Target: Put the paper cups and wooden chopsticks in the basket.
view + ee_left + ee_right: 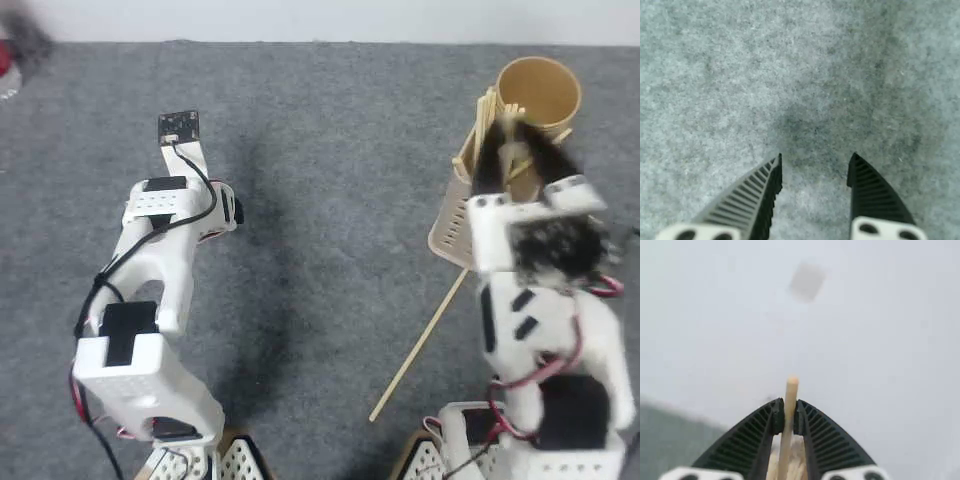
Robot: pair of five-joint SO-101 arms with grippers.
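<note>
So the right end effector (788, 412) pinches a chopstick (791, 387) upright over the basket (450, 228), probably for dropping in; the left end effector (815, 162) hangs wide, empty.

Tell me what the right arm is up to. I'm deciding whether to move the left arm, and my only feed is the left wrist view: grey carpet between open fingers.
Observer: The right gripper is shut on a single chopstick, whose tip sticks out past the fingertips.
Operator: Where is that arm over the table?
Observer: In the high view it is above the basket, with a paper cup at the basket's far end.
Operator: Is anything left outside the basket?
Observer: Yes, a loose chopstick lies on the carpet, running from the basket's near edge back toward the arm bases.
</note>
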